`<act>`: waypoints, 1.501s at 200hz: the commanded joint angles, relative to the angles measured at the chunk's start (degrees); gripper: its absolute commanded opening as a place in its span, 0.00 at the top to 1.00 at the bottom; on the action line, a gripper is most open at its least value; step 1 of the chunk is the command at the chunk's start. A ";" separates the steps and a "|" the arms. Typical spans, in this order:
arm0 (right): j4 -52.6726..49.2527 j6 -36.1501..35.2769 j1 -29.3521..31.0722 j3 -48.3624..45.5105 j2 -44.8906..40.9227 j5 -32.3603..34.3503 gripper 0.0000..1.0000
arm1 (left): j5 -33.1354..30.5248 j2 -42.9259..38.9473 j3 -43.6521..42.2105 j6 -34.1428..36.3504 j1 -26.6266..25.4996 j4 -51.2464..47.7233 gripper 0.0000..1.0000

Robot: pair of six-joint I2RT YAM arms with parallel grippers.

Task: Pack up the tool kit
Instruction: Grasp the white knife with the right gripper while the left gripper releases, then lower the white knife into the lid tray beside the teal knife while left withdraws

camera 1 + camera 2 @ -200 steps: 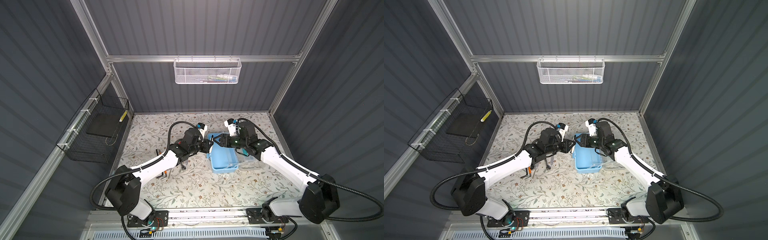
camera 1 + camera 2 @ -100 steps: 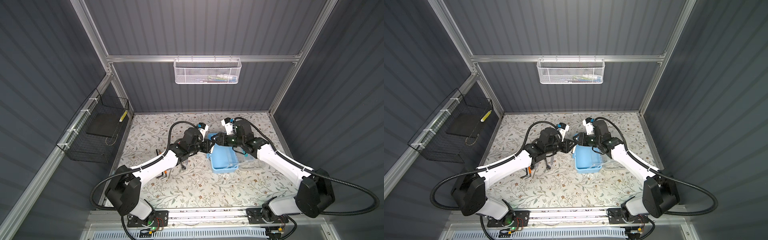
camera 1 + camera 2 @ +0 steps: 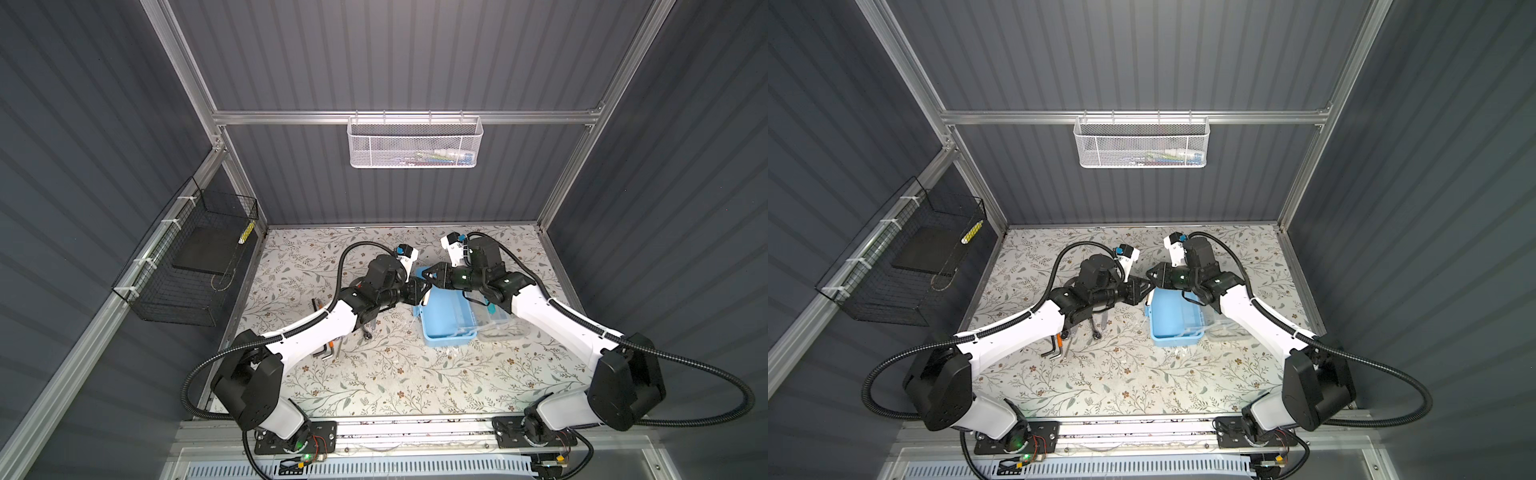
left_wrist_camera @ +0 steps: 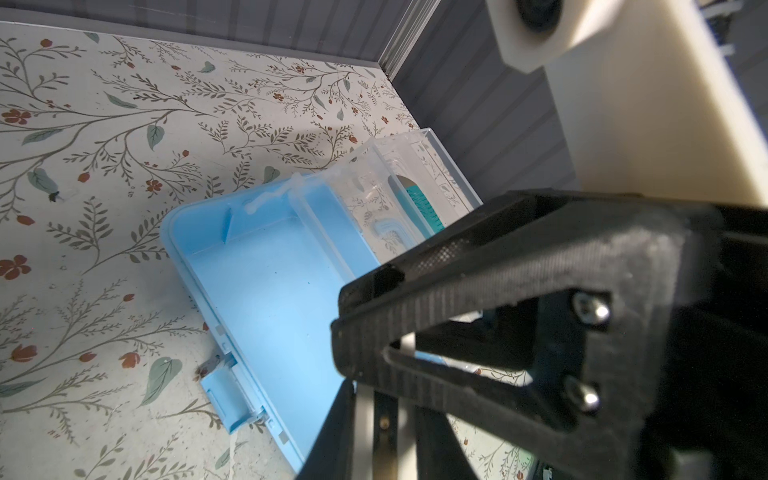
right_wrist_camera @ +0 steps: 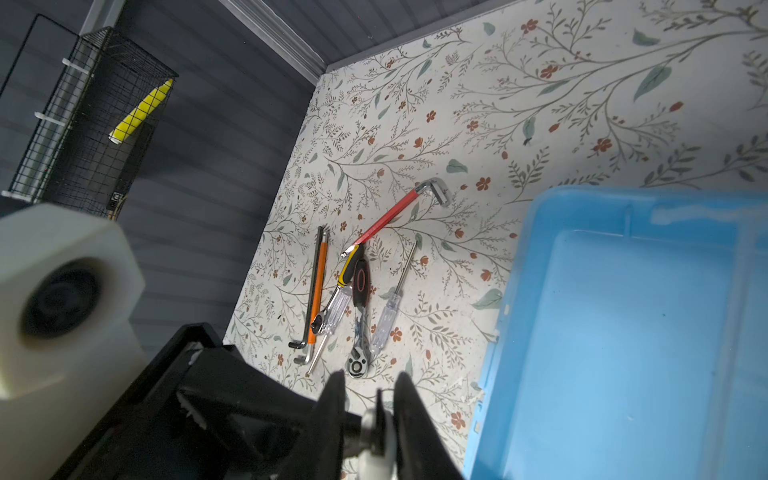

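With our left tool [image 3: 417,291] and right tool [image 5: 368,399] both pinched nearly shut on one slim white-and-black tool above the far corner of the open light-blue plastic tool kit [image 3: 442,328] on the floral worktop [image 3: 374,374], a mistimed release could drop it outside.

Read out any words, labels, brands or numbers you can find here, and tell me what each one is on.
No text is readable in any view.
Oval emblem on the ratchet handle: too blurred to read.
Dark marks on the yellow item in the black wire basket: too small to read.
Any print on the coloured items in the white mesh basket: too small to read.
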 commanded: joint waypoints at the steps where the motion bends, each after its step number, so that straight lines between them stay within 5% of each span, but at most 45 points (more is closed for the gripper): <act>1: -2.24 -0.26 0.69 1.12 0.39 -1.69 0.85 | 0.14 0.47 0.04 -0.45 -0.33 3.66 0.84; 39: -4.45 -0.08 0.52 0.95 -0.63 -1.69 0.90 | -1.61 0.87 -0.75 -0.46 -0.32 3.79 0.83; 59: -5.06 -0.34 0.45 0.94 -1.08 -1.16 0.91 | -1.44 1.13 -0.75 -0.75 -0.37 3.86 0.74; 91: -6.67 -1.28 -0.55 1.35 -2.02 -0.94 0.92 | -2.54 -0.10 -1.29 -0.26 -0.39 2.93 0.47; 105: -8.28 -2.30 -1.44 1.68 -3.22 -0.21 0.92 | -3.63 -1.39 -2.07 0.19 -0.32 2.12 0.26; 137: -14.62 -7.55 -5.51 3.14 -7.15 1.54 0.93 | -8.18 -5.43 -5.38 0.95 -0.35 0.89 0.02; 184: -28.62 -21.31 -15.06 4.95 -10.44 17.90 0.92 | -13.88 -7.48 -6.62 2.74 -0.19 -6.52 0.00; 300: -29.22 -31.32 -19.43 2.74 -3.36 25.20 0.90 | -14.44 -9.84 -11.09 2.60 0.61 -7.59 0.00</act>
